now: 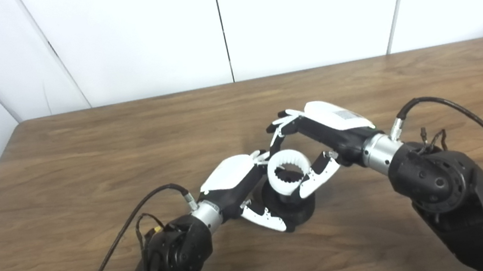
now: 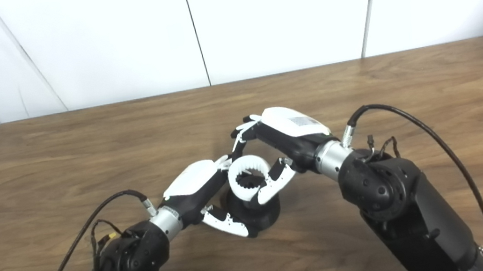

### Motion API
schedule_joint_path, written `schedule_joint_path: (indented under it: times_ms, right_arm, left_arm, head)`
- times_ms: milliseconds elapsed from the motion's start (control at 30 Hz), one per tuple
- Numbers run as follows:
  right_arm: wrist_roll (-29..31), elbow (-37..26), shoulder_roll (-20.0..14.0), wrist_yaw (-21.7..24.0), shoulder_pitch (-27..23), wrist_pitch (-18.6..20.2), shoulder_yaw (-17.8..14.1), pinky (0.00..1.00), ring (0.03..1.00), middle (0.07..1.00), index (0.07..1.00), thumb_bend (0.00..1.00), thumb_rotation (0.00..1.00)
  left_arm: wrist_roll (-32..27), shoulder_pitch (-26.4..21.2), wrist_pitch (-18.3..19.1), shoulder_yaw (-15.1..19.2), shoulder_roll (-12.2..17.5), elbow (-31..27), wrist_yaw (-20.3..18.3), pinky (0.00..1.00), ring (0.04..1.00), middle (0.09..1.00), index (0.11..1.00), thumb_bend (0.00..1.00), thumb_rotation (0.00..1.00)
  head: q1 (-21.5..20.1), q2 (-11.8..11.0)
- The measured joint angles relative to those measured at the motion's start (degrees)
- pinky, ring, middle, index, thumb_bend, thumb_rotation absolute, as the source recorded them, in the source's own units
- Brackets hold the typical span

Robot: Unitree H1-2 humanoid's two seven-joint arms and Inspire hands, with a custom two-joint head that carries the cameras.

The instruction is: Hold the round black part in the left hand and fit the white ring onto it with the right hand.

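The round black part (image 1: 290, 208) stands on the wooden table (image 1: 86, 176) near the front middle. My left hand (image 1: 244, 187) is wrapped around its left side, thumb low across its front. The white ring (image 1: 289, 171), toothed on its inside, is held just above the black part. My right hand (image 1: 313, 144) comes in from the right and is shut on the ring, thumb on its near right edge and fingers curled over its far side. The same scene shows in the right eye view: ring (image 2: 250, 178), black part (image 2: 257, 216).
Black cables loop out from both forearms, one arching over the table at the right (image 1: 480, 121) and one at the left (image 1: 119, 238). White wall panels (image 1: 226, 24) rise behind the table's far edge. The table's left edge runs diagonally at the far left.
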Motion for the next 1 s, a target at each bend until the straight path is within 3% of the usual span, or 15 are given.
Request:
schedule_joint_path:
  times_ms: [1000]
  right_arm:
    - [0.05,2.75,-0.04,-0.08,0.26,-2.05,0.94,0.92,0.974,0.863,0.49,0.52,0.16]
  left_arm:
    - [1.11,-0.05,0.06,0.0,-0.39,-0.42,-0.45,0.94,1.0,0.964,0.693,0.89,0.35]
  head:
    - [0.26,0.26]
